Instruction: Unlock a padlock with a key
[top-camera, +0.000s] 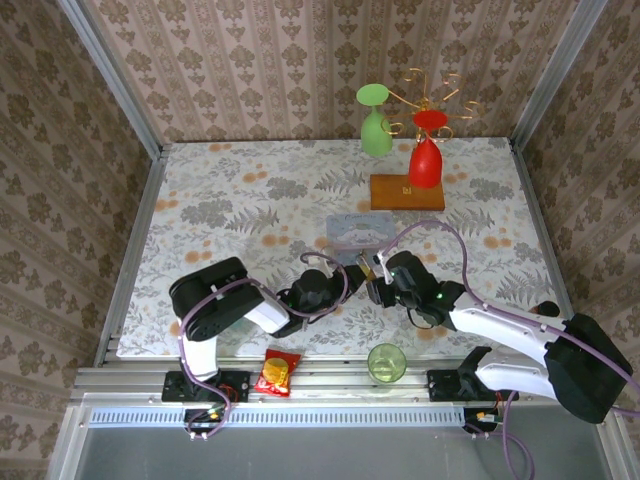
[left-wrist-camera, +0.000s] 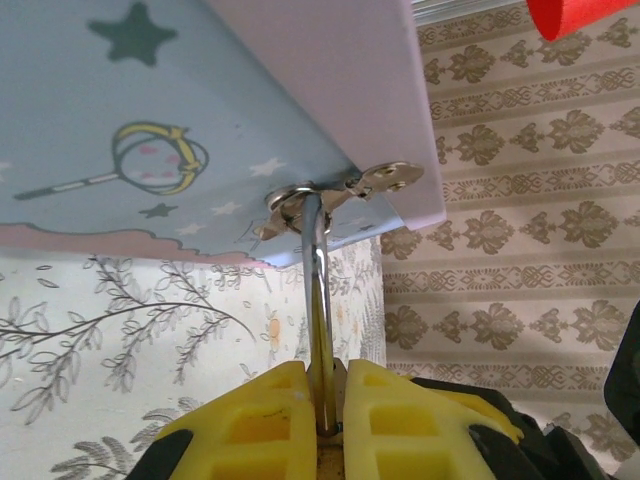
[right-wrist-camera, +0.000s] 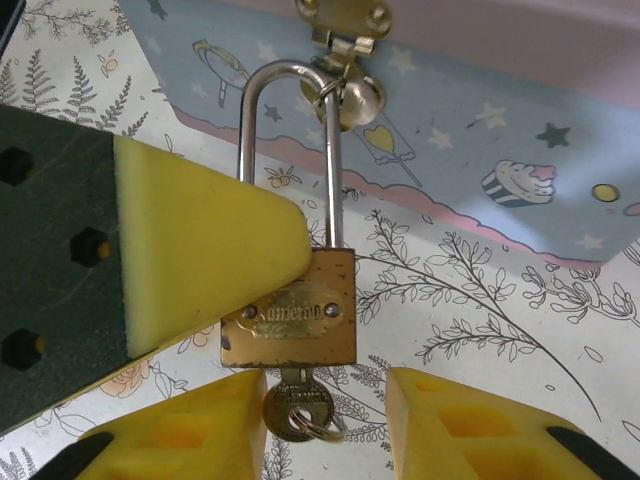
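Floral tabletop (top-camera: 250, 200); padlock (right-wrist-camera: 290, 310) hangs from blue tin (right-wrist-camera: 480, 120) hasp (right-wrist-camera: 345, 40), left claw (left-wrist-camera: 325, 420) clamped on it. Key (right-wrist-camera: 297, 410) sits in the keyhole between the right claw's (right-wrist-camera: 325, 400) parted fingers. Close squarely on the key head, then twist without dragging the lock.

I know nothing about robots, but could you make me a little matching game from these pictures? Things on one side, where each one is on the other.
Things:
1 padlock
2 key
3 green cup
4 red glass

Places:
A upside down at the far end
B hanging from the blue tin
C at the near edge
D stuck into the padlock's underside

Pairs: 1-B; 2-D; 3-C; 4-A
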